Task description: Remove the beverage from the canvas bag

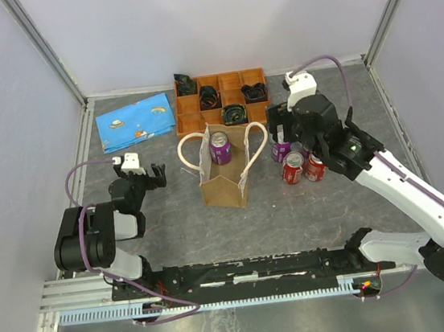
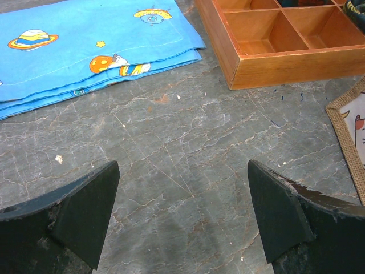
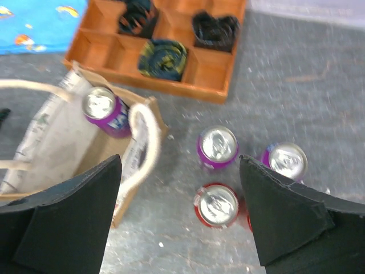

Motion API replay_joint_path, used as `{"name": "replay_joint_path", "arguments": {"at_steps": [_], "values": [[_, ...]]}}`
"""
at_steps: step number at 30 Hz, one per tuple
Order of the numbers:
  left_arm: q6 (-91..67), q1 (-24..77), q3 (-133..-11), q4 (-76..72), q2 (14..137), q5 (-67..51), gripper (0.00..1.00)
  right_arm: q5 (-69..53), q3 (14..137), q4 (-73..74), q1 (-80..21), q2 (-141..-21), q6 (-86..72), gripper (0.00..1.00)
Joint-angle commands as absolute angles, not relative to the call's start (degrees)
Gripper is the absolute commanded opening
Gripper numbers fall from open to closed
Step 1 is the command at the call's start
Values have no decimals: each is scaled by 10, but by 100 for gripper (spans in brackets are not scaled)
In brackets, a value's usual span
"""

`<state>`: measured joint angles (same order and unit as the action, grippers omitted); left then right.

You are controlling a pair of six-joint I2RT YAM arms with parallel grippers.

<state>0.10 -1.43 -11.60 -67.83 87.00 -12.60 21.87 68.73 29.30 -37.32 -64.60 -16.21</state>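
Observation:
The tan canvas bag (image 1: 223,184) stands upright mid-table with two cream rope handles. A purple beverage can (image 1: 220,147) stands inside it, its top showing; the right wrist view shows the can (image 3: 106,108) in the open bag (image 3: 51,142). My right gripper (image 1: 279,130) is open and empty. It hovers above the table just right of the bag, over the loose cans; in its own view (image 3: 179,162) its jaws stand wide apart. My left gripper (image 1: 156,176) is open and empty, low over the table left of the bag (image 2: 348,128), with bare table between its jaws (image 2: 182,165).
Loose cans stand right of the bag: two purple (image 3: 217,146) (image 3: 284,161) and a red one (image 3: 217,205), with a second red one (image 1: 314,166) beside it. An orange compartment tray (image 1: 222,97) holding dark coiled items sits behind the bag. A blue patterned cloth (image 1: 135,120) lies at back left.

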Motion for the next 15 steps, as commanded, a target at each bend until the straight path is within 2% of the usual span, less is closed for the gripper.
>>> {"name": "replay_joint_path", "arguments": {"at_steps": [1, 6, 12, 15], "values": [[29, -16, -114, -710, 868, -134, 99, 227, 761, 256, -416, -688, -120, 90], [29, -17, -114, -710, 868, -133, 99, 189, 821, 236, -442, -770, -107, 84], [29, -17, -115, -711, 868, -134, 99, 125, 876, 238, -454, -871, -103, 70], [29, -16, -114, -711, 868, -134, 99, 102, 893, 235, -456, -917, -110, 67]]}}
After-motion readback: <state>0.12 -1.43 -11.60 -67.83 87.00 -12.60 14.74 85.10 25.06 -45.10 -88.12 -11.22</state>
